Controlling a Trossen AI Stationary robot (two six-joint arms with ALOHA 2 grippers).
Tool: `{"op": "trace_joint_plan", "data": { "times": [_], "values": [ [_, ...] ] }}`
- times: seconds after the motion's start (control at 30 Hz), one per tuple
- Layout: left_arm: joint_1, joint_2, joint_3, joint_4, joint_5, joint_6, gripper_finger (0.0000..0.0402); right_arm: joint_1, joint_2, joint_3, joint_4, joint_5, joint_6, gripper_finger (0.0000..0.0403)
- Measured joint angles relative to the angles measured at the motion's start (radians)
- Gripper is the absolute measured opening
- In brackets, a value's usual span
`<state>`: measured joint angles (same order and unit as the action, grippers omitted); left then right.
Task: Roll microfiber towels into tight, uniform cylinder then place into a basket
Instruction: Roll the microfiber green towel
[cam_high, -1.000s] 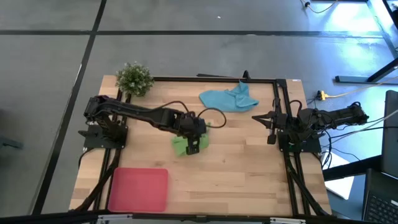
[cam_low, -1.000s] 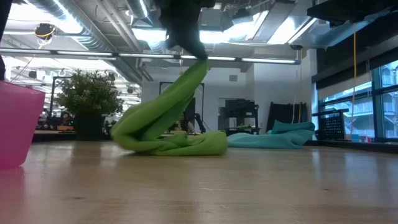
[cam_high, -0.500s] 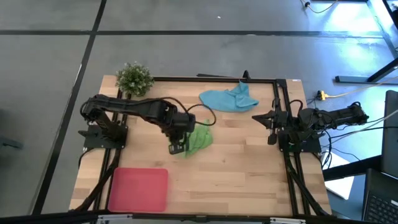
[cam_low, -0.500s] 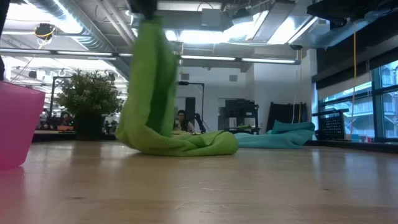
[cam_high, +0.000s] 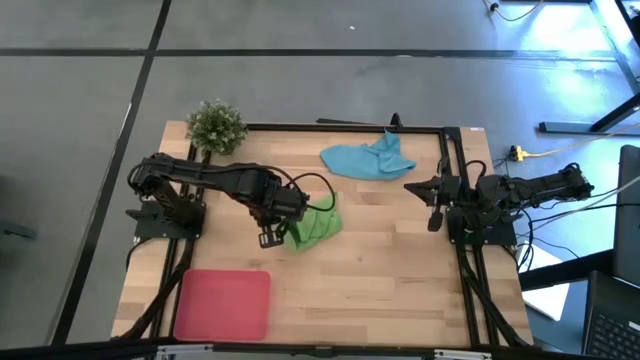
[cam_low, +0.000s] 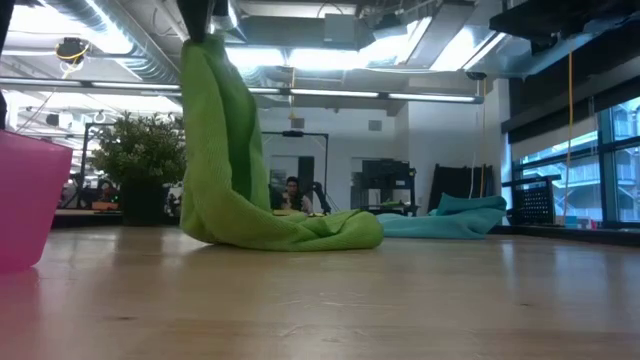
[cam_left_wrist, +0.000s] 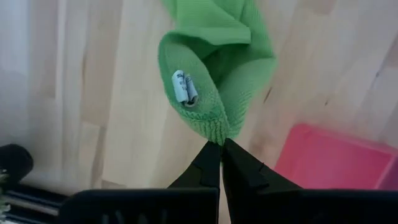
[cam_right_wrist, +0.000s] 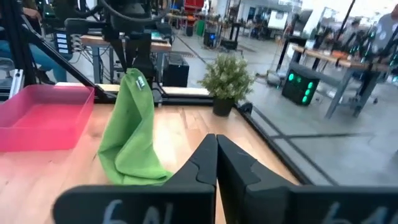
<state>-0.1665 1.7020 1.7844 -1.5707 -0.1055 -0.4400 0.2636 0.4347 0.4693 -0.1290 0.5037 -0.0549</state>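
Lifting the lime green towel (cam_high: 312, 227) by one corner, left end effector (cam_left_wrist: 221, 144) clamped on it, lower folds on the surface (cam_high: 380, 270) beyond the red basket (cam_high: 222, 304). Best laid flat before rolling. Blue towel (cam_high: 368, 158) farther from the basket; right end effector (cam_high: 434, 200) closed, idle.

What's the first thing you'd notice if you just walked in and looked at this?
The lime green towel stands out: the left gripper has pinched one edge shut and holds it up over the middle of the table, its lower end heaped on the wood. The light blue towel lies crumpled at the far edge, and the pinkish-red tray sits at the near left corner.
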Motion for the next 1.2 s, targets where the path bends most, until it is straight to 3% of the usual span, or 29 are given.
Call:
{"op": "trace_joint_plan", "data": {
  "times": [0.23, 0.47, 0.6, 0.83, 1.0, 1.2],
  "values": [
    [0.002, -0.015, -0.001, 0.0, -0.052, 0.0, 0.0, -0.086, 0.16, 0.076, -0.049, -0.027, 0.093, 0.0006],
    [0.004, -0.046, -0.001, 0.0, -0.122, -0.022, 0.0, -0.232, 0.368, 0.233, -0.152, -0.231, 0.19, 0.0006],
    [0.007, -0.058, -0.001, 0.0, -0.159, -0.022, 0.0, -0.287, 0.486, 0.313, -0.146, -0.35, 0.166, 0.0009],
    [0.035, -0.061, -0.001, -0.001, -0.228, -0.022, 0.0, -0.314, 0.693, 0.464, -0.137, -0.44, 0.076, 0.0064],
    [0.078, -0.061, -0.001, 0.001, -0.339, -0.021, 0.0, -0.314, 0.827, 0.575, -0.121, -0.446, 0.051, 0.0104],
    [0.128, -0.061, -0.001, 0.049, -0.379, 0.096, 0.0, -0.314, 0.993, 0.698, -0.062, -0.479, 0.078, 0.0125]
  ]
}}
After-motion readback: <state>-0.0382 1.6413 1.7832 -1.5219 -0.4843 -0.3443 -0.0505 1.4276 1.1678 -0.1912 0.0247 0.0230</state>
